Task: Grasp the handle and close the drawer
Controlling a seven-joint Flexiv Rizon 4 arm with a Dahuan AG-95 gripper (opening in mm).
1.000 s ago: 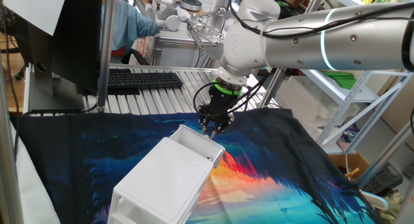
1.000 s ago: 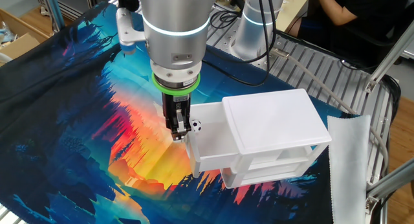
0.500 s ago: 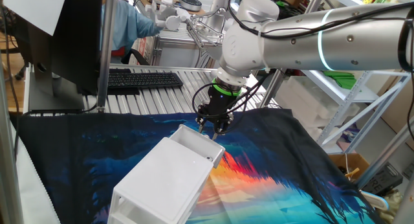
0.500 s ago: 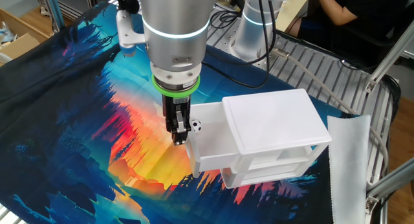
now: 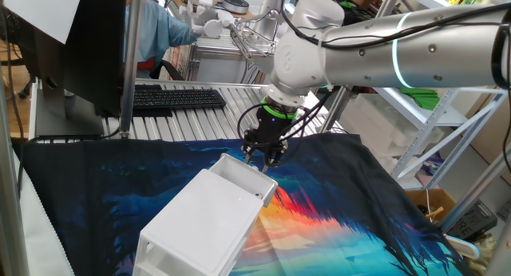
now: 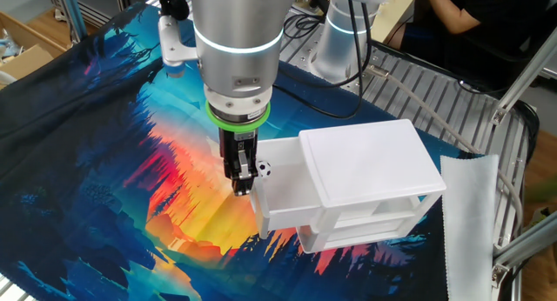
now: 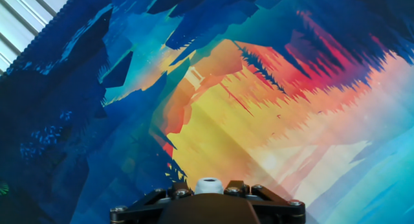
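The gripper [image 6: 241, 186] is pointed straight down at the drawer's [image 6: 280, 192] front edge, jaws a bit apart, though whether anything is pinched can't be told. The drawer is seen pulled partway out of the white cabinet [image 6: 370, 166], left of it on the colourful cloth [image 6: 113, 162].

Colourful printed cloth [image 7: 259, 107], hand [image 7: 208, 201] base at bottom

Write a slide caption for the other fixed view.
End effector pointing down at the front edge of the partly open white drawer, its cabinet resting on a colorful printed cloth.
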